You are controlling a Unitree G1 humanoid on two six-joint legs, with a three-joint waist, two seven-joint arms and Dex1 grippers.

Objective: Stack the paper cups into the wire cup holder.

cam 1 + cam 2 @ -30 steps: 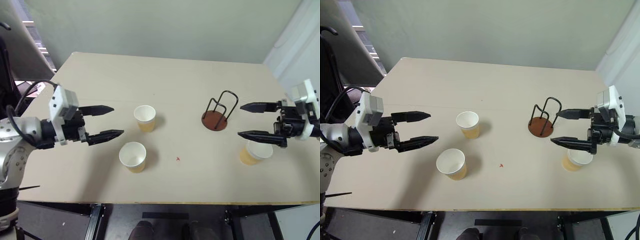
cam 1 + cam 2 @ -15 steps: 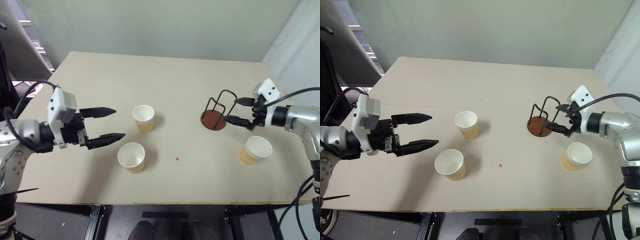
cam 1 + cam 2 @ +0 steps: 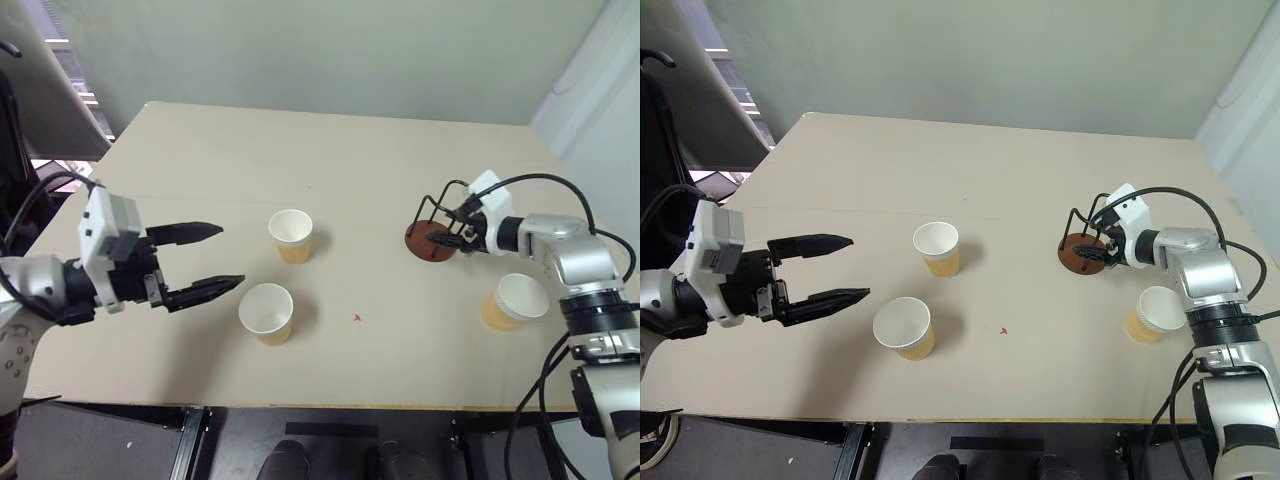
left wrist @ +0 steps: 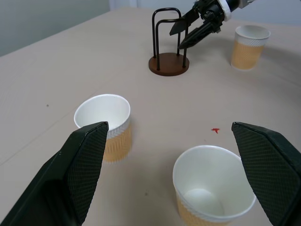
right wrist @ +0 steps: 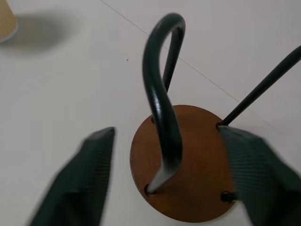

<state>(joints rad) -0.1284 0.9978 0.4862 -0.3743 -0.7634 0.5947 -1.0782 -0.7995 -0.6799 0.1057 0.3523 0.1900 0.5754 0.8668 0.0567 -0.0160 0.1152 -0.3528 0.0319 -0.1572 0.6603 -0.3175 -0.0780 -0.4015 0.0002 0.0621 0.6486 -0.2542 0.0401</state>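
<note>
Three tan paper cups stand upright on the table: one in the middle (image 3: 290, 236), one nearer the front edge (image 3: 266, 312), one at the right (image 3: 511, 301). The wire cup holder (image 3: 431, 232), a reddish-brown disc with black wire loops, stands empty between the middle and right cups. My right gripper (image 3: 441, 226) reaches over the holder's base (image 5: 188, 169), open, with one wire loop (image 5: 160, 84) between its fingers and no contact that I can see. To the left of the two nearer cups (image 4: 103, 122) (image 4: 214, 188), my left gripper (image 3: 232, 256) hovers wide open and holds nothing.
The pale table (image 3: 350, 160) ends close in front of the cups. A small red mark (image 3: 356, 318) lies on it near the front. A grey wall runs behind the far edge.
My right gripper has left the space above the right cup and swung in to the holder, and its fingers have narrowed around a wire loop. The left gripper has drawn back slightly. The cups have not moved.
</note>
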